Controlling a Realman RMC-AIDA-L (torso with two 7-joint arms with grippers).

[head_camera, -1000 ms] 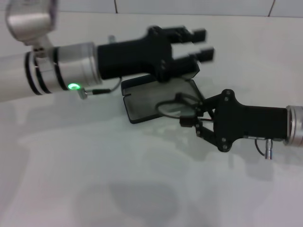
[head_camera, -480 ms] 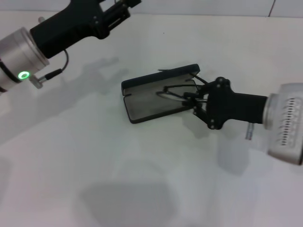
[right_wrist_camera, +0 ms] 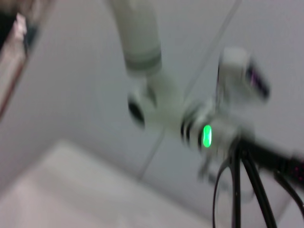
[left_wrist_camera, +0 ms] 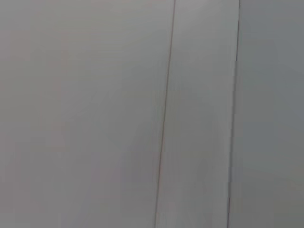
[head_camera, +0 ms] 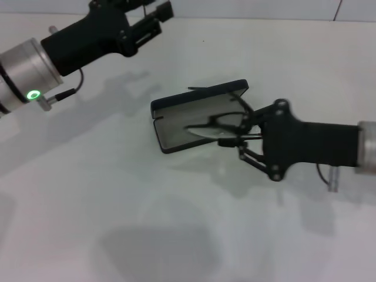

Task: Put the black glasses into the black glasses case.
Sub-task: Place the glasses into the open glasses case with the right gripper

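Reaching in from the right of the head view, the right gripper [head_camera: 238,132] pinches the black glasses [head_camera: 218,125] by one end, fingers closed narrow on the frame. The glasses hang over the grey lining of the open black glasses case [head_camera: 176,126], which lies near the middle of the white table [head_camera: 117,205] with its lid raised along the far edge. In the upper left of the frame, the left gripper [head_camera: 157,16] sits well apart, its fingers spread and holding nothing.
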